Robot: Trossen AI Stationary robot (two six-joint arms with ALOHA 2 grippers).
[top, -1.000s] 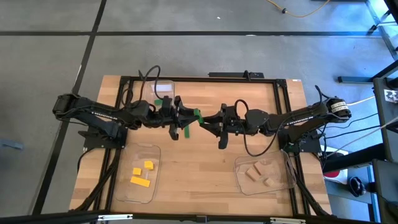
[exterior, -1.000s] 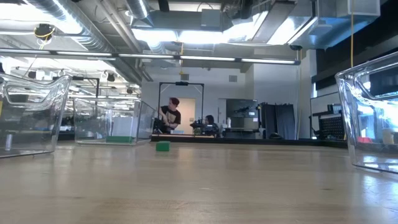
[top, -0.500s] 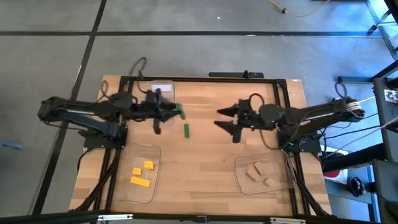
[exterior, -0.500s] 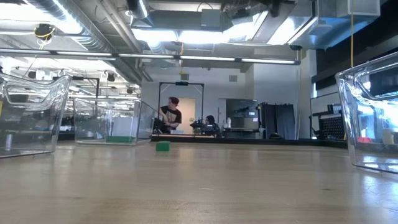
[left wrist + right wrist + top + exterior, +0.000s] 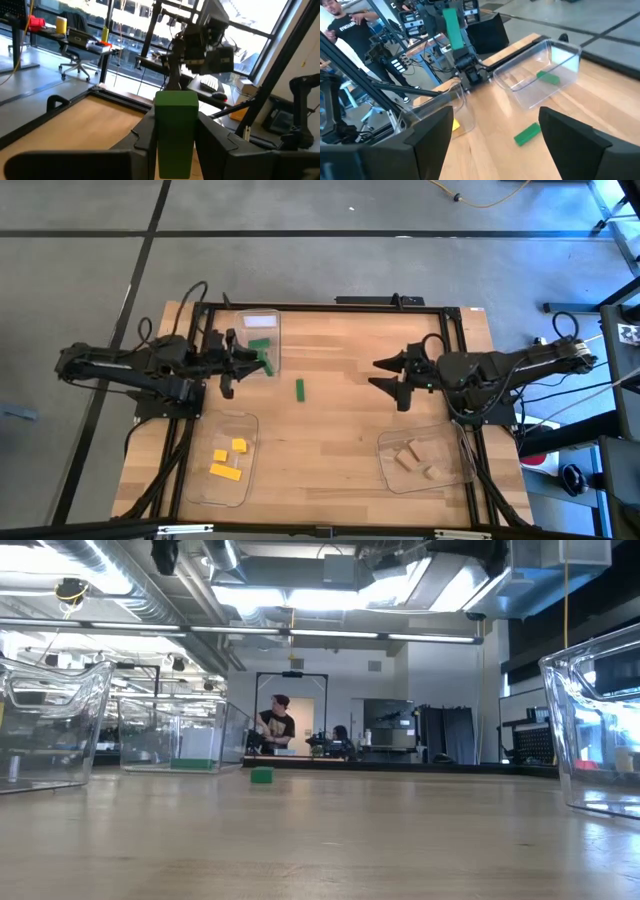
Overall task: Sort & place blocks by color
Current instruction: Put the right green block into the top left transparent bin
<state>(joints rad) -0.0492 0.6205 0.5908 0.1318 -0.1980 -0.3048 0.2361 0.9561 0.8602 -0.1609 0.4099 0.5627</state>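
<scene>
Left gripper (image 5: pixel 175 145) was clamped on a green bar (image 5: pixel 175 131), held upright over the near edge of the far clear tray (image 5: pixel 262 323); one green block (image 5: pixel 259 344) already lay inside. My right gripper (image 5: pixel 392 374) hung with fingers apart above bare table (image 5: pixel 340 450), right of centre. Another green bar (image 5: pixel 300 389) lay mid-table. Yellow blocks (image 5: pixel 227 459) sat in the left-front tray, tan blocks (image 5: pixel 414 457) in the right-front tray.
</scene>
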